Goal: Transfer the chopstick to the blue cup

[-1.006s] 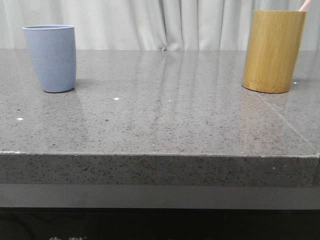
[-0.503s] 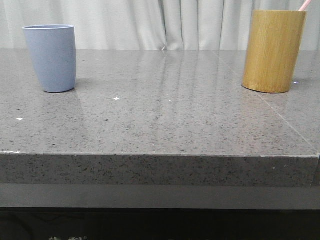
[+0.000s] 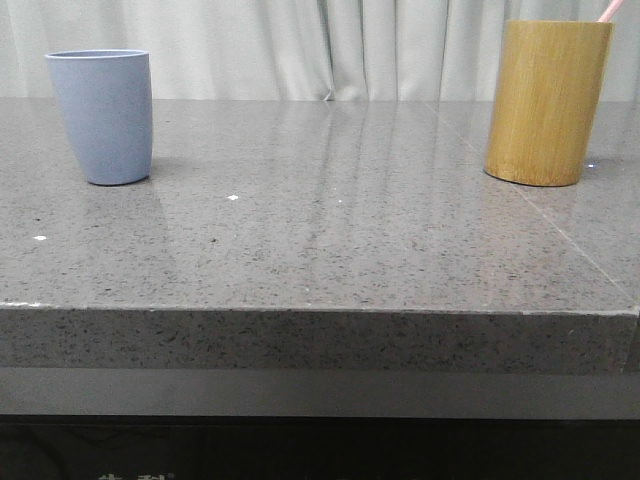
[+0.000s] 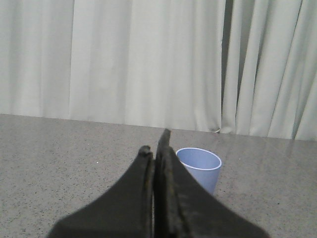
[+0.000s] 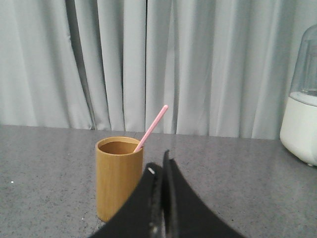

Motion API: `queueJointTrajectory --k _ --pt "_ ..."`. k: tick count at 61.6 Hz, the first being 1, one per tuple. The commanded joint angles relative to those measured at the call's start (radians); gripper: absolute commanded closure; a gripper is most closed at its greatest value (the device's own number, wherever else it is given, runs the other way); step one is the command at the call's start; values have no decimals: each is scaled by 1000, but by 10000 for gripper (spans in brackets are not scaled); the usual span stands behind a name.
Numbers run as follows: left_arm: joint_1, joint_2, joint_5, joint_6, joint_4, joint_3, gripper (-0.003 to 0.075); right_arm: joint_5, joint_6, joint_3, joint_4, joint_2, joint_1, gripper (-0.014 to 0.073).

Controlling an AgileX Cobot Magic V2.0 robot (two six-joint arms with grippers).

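A pink chopstick point(image 5: 151, 127) is seen leaning inside the bamboo holder point(image 3: 546, 102), its tip poking above the rim. The blue cup point(image 3: 102, 116) is stood upright well apart from the holder, on the same grey stone table point(image 3: 330, 240). The left gripper point(image 4: 154, 154) is pressed together, holding nothing. The right gripper point(image 5: 158, 170) is likewise closed, near the holder.

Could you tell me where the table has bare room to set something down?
The widest bare stretch of the table runs between the blue cup on the left and the bamboo holder on the right, forward to the near edge. Nowhere looks crowded.
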Motion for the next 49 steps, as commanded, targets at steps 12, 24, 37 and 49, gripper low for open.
queueJointTrajectory --k 12,24,37,49 --pt "3 262 111 -4 -8 -272 739 157 -6 -231 -21 262 -4 662" --pt "3 363 95 -4 -10 -259 739 171 -6 -226 -15 367 -4 662" --pt "3 446 114 -1 -3 -247 738 238 -6 -225 -10 444 -4 658" --pt "3 474 116 63 -3 -247 617 309 -6 -225 -7 483 -4 350"
